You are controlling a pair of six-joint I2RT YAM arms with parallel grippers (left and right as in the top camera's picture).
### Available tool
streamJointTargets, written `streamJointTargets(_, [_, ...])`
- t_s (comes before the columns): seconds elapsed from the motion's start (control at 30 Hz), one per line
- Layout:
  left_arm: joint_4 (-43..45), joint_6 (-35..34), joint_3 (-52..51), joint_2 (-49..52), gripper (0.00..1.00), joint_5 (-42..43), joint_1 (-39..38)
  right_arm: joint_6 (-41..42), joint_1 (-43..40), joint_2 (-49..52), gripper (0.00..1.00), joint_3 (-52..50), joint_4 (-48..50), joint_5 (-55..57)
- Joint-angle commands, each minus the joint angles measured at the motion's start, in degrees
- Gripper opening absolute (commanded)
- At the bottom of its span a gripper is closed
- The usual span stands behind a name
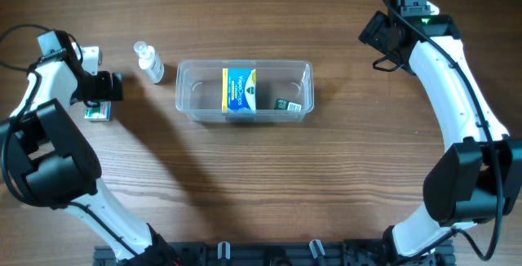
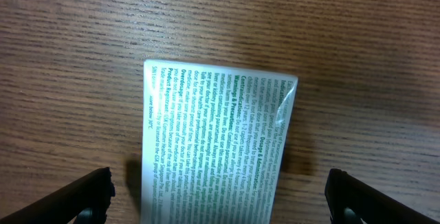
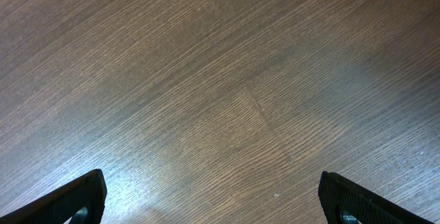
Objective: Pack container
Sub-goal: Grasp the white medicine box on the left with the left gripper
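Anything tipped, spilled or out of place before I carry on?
The small clear bottle looks to be standing upright, just left of the container and outside it. Nothing looks spilled or damaged.

Clear container [image 1: 189, 96] on wooden table [image 1: 269, 184], blue box [image 1: 240, 91] inside, bottle [image 1: 150, 62] nearby

The overhead camera looks straight down on the whole worktop [image 1: 261, 176]. The left wrist camera hangs close above a printed box [image 2: 216, 141], shared with overhead; the right wrist camera faces bare wood.
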Motion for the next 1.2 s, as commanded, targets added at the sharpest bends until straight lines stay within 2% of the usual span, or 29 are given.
streamJointTargets(0.0, [-0.35, -0.94, -0.11, 0.68, 0.99, -0.55, 0.37, 0.7, -0.13, 0.59, 1.0, -0.28, 0.15, 0.94])
streamJointTargets(0.13, [-1.05, -0.94, -0.11, 0.68, 0.98, -0.55, 0.37, 0.7, -0.13, 0.59, 1.0, -0.28, 0.15, 0.94])
streamJointTargets(0.2, [-1.22, -0.94, -0.11, 0.68, 0.91, -0.55, 0.37, 0.7, -0.13, 0.59, 1.0, -0.28, 0.15, 0.94])
streamJointTargets(0.3, [-1.51, -0.94, -0.11, 0.68, 0.88, -0.55, 0.37, 0.7, -0.13, 0.59, 1.0, -0.28, 0.15, 0.94])
streamJointTargets(0.8, [-1.9, -0.94, -0.33, 0.68, 0.89, -0.76, 2.16, 0.68, -0.13, 0.59, 1.0, -0.28, 0.15, 0.94])
streamJointTargets(1.1, [-1.84, -0.72, -0.7, 0.68, 0.83, -1.44, 2.51, 0.7, -0.13, 0.59, 1.0, -0.28, 0.15, 0.94])
streamJointTargets(1.13, [-1.7, -0.72, -0.92, 0.68, 0.82, -1.84, 2.51, 0.7, -0.13, 0.59, 1.0, -0.28, 0.15, 0.94])
streamJointTargets(1.17, [-1.66, -0.72, -1.14, 0.68, 0.75, -1.81, 2.51, 0.68, -0.13, 0.59, 1.0, -0.28, 0.15, 0.94])
